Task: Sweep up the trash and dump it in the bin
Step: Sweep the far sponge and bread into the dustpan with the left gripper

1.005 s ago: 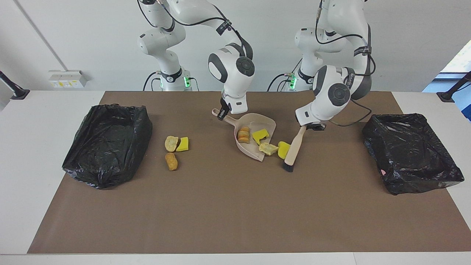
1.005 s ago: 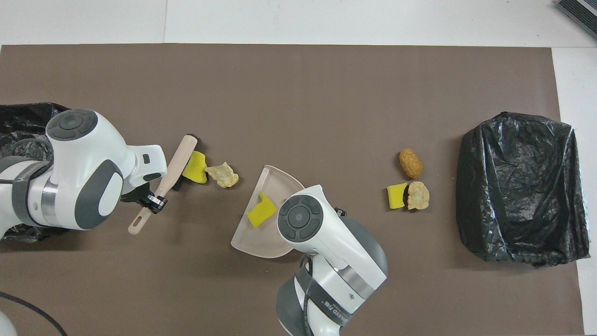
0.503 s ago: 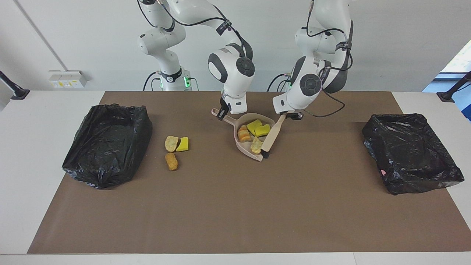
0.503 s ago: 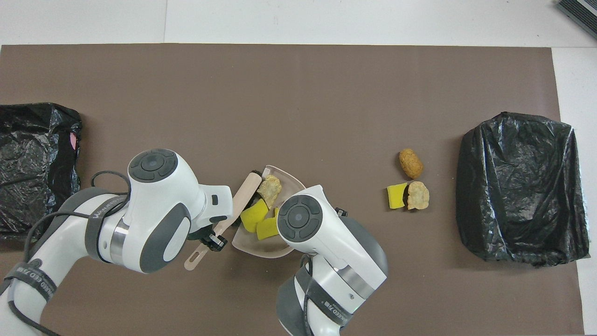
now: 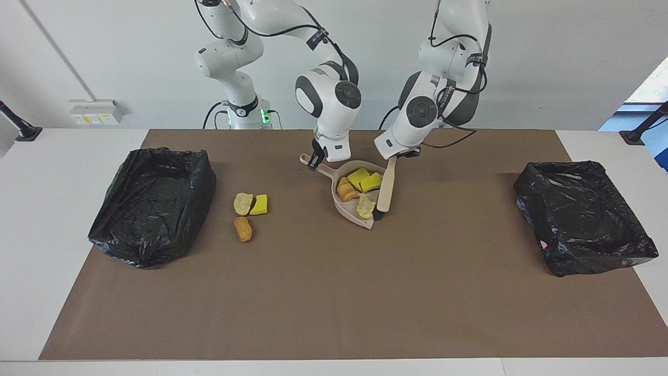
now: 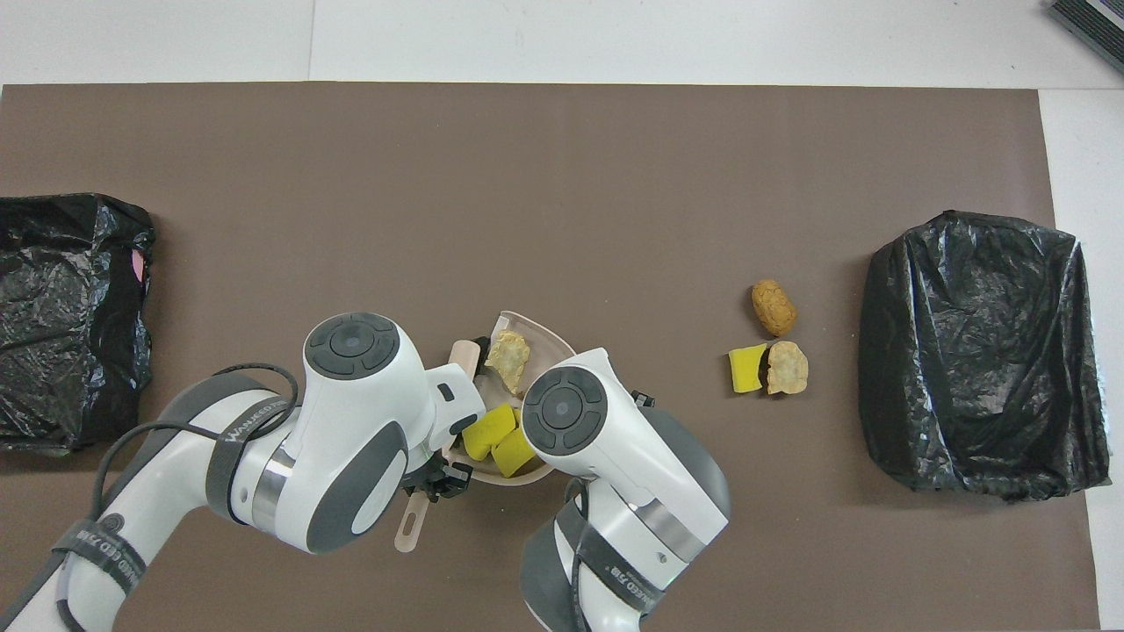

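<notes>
Four bits of trash [image 5: 359, 189] lie in the dustpan [image 5: 350, 214], just below the right gripper [image 5: 315, 160], which is clamped on the pan's handle. The left gripper [image 5: 395, 156], over the pan's rim toward its own arm's end, is clamped on the brush [image 5: 386, 187], whose bristles rest at the pan's mouth. Three more bits [image 5: 249, 211] lie on the mat [image 5: 334, 292] toward the right arm's end, between the right gripper and a black bin [image 5: 151, 206].
</notes>
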Controlling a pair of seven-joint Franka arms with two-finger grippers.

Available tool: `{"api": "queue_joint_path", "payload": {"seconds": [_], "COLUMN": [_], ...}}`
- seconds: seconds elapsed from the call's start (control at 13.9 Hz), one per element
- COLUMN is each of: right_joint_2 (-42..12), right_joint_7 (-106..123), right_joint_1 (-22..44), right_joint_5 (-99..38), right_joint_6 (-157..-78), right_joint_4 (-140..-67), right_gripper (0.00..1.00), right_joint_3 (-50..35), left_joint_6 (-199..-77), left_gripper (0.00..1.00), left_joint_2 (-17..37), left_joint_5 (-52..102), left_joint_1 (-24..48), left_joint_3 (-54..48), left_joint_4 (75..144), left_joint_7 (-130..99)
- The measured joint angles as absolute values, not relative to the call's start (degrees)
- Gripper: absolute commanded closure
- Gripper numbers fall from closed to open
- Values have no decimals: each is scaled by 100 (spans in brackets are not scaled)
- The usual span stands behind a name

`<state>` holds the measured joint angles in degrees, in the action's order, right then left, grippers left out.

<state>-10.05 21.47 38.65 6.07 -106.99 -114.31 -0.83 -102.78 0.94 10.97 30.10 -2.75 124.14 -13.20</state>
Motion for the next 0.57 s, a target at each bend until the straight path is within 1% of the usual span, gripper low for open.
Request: {"api": "queue_joint_path", "payload": {"seconds": [0.29,0.57], "right_joint_2": [-1005,-922], "right_joint_7": [2146,2140], "right_joint_1": [3863,3823], "right_joint_5": [607,606], "right_joint_6": [-10699,-10698], "right_joint_4": [-11424,-11399], "right_gripper": [100,100], "right_joint_3": [-83,-55], "left_joint_6": [-10262,-10113], "left_gripper": [100,100], "left_joint_2": [14,-226], "left_joint_5": [1097,1096], "left_joint_1": [3104,3105], "left_joint_3": [-269,-260], "left_joint_4": [12413,12413], "left_joint_7": [-1896,-2235]}}
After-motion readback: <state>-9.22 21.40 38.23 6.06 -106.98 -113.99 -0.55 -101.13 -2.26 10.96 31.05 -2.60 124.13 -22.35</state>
